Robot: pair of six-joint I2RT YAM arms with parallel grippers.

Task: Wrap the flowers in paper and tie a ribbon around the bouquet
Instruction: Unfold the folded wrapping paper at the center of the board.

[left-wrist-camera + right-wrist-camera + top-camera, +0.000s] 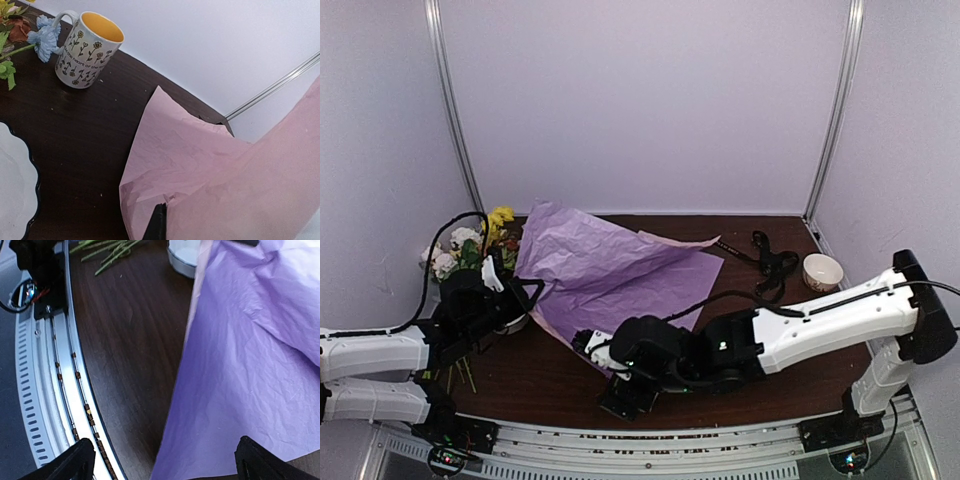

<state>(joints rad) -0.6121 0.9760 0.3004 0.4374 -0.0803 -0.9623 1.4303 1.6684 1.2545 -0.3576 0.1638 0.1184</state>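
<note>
The purple and pink paper lies spread on the dark table, its left edge lifted. In the left wrist view my left gripper is shut on a fold of the paper; from above the left gripper sits at the sheet's left edge. My right gripper is raised at the sheet's near corner, open wide, and the right wrist view shows the right gripper with the paper lying between its spread fingers. The flowers lie at far left behind the left arm. The black ribbon lies loose at right.
A flower-printed mug with a yellow inside stands beyond the paper, blooms beside it. A white scalloped plate lies under the left wrist. A small cream bowl sits at right. The metal front rail runs close to the right gripper.
</note>
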